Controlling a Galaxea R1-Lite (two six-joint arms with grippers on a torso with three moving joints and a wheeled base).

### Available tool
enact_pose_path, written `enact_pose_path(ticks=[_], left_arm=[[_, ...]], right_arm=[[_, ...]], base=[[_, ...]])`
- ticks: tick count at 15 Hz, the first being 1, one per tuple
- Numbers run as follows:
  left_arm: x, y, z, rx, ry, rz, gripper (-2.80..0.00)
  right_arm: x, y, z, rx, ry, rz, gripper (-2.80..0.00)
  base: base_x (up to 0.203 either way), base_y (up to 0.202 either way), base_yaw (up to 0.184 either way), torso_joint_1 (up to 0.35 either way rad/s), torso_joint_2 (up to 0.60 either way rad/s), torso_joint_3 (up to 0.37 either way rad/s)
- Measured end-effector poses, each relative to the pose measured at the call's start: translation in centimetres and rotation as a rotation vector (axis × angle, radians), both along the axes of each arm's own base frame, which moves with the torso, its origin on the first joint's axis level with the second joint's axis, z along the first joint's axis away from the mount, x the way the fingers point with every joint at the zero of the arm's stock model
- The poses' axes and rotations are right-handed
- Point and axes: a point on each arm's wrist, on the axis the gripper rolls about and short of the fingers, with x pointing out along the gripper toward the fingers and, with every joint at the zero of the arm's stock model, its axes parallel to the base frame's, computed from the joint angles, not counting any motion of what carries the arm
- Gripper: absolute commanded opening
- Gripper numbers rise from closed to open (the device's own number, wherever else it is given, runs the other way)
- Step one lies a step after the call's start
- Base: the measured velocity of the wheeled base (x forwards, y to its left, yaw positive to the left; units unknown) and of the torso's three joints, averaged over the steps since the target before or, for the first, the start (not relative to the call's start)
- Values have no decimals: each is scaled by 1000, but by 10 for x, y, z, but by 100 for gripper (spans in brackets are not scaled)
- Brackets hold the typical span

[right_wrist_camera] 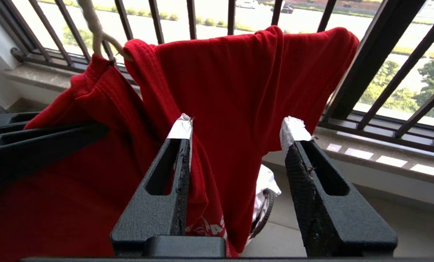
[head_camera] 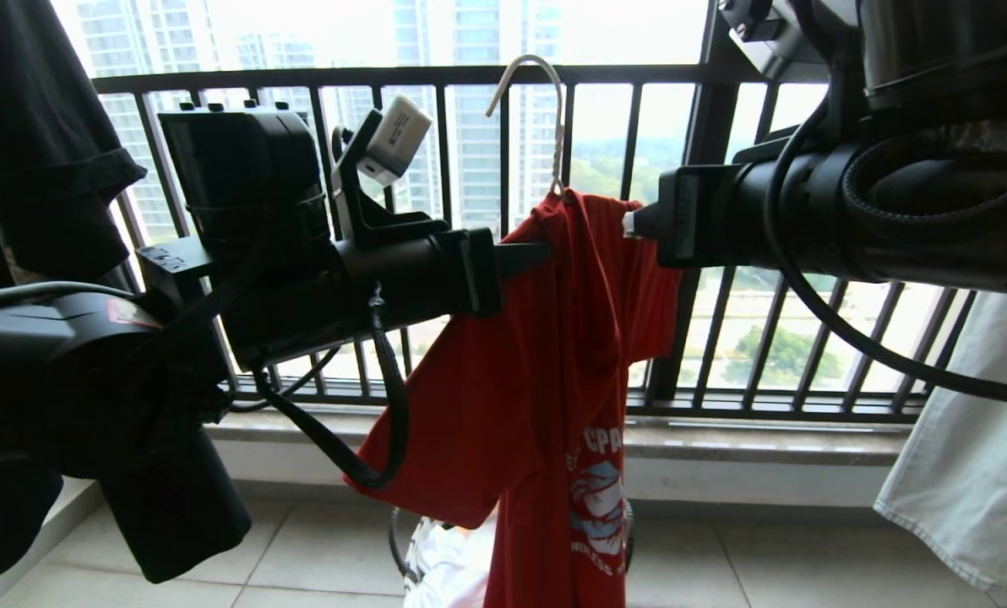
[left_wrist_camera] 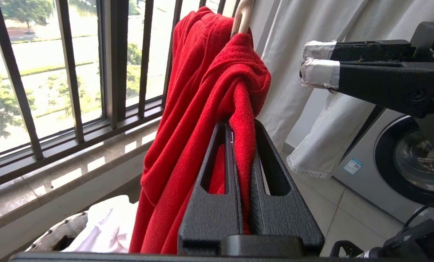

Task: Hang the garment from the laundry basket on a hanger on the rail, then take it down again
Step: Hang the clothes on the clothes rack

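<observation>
Your left gripper (left_wrist_camera: 240, 145) fingers clamp the red garment (head_camera: 546, 371), hiding most of the hanger (head_camera: 546, 118); right gripper (right_wrist_camera: 235, 134) fingers gape; laundry basket (left_wrist_camera: 62, 233) half-hidden below.

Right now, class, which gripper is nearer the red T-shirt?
Left. The left gripper is clamped on a fold of the red T-shirt below the hanger; the right gripper stands open just beside it.

Open air lies right of the red T-shirt (head_camera: 554, 355). The dark window railing (head_camera: 436, 76) blocks the far side. A pale hanging cloth (head_camera: 968, 439) crowds the right.
</observation>
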Motion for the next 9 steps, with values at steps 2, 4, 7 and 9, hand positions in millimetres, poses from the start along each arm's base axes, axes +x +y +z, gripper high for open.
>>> enact_pose_path(ticks=[2,4,7,9], left_arm=[[-3,3,3,-15,10,-25,-280],[-4,8,7,-31,22,-56,-280],[-5,18,9,-42,44,-110,-280],[-4,28,9,-28,77,-178,-280]], right_arm=[[3,-24,2,-28,19,-62,-280],[-1,-48,7,-37,44,-82,-280],[-13,-66,17,-67,44,6,-280],[-19,-71,21,-86,37,78,-280]], base=[[0,0,0,0,0,0],[0,0,0,0,0,0],[0,0,0,0,0,0],[0,0,0,0,0,0]])
